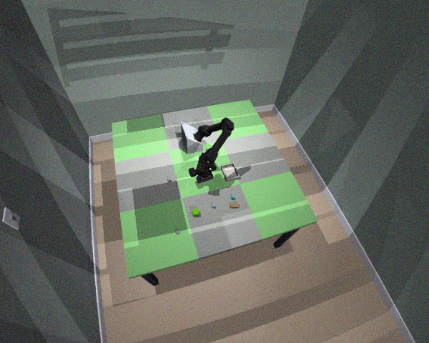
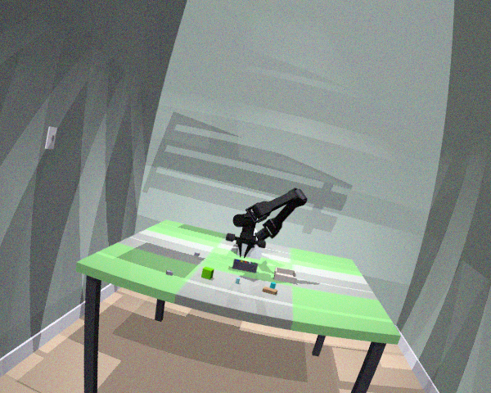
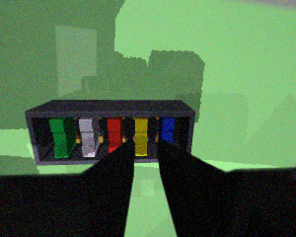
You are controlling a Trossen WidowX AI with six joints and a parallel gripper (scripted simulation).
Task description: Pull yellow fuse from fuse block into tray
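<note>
The dark fuse block stands on the table, with a row of upright fuses. The yellow fuse sits in it between the red fuse and the blue fuse. My gripper points down above the block. Its fingers are a narrow gap apart, with nothing held between them. In the wrist view the yellow fuse shows between the fingertips, nearer the left one; the right tip covers the lower part of the blue fuse. The pale tray stands right of the block. The top view hides the fingertips.
The white fuse and green fuse stand farther left in the block. A green cube, a brown block, a teal piece and several small pieces lie on the table.
</note>
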